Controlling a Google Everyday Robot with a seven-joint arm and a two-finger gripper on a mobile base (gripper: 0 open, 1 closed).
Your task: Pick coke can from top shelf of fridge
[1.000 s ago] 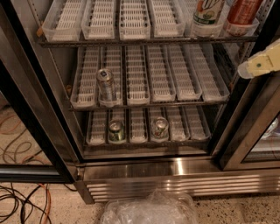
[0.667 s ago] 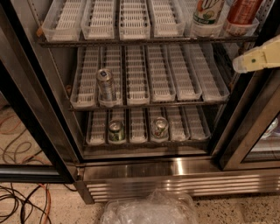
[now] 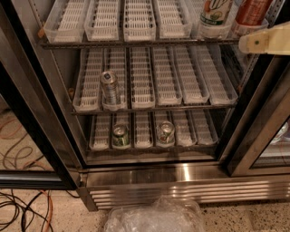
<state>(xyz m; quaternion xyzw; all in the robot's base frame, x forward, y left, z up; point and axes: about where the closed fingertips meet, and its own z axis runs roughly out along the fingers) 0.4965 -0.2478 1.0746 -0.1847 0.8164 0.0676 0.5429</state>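
Speckled floor, cables (image 3: 18,213) at the lower left, a clear plastic bag (image 3: 156,217) at the bottom edge. I see the fridge (image 3: 181,174) open. The coke can (image 3: 251,11) stands at the right end of the top shelf (image 3: 136,43), just right of a white-and-green can (image 3: 216,13). The gripper (image 3: 267,41) is at the far right, overlapping the can's base. I can't tell contact, or whether it's open or closed.

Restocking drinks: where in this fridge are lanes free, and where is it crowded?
On the top shelf, lanes left of the white-and-green can are bare. Crowded at the right end: coke can beside that can, gripper just below them in view.
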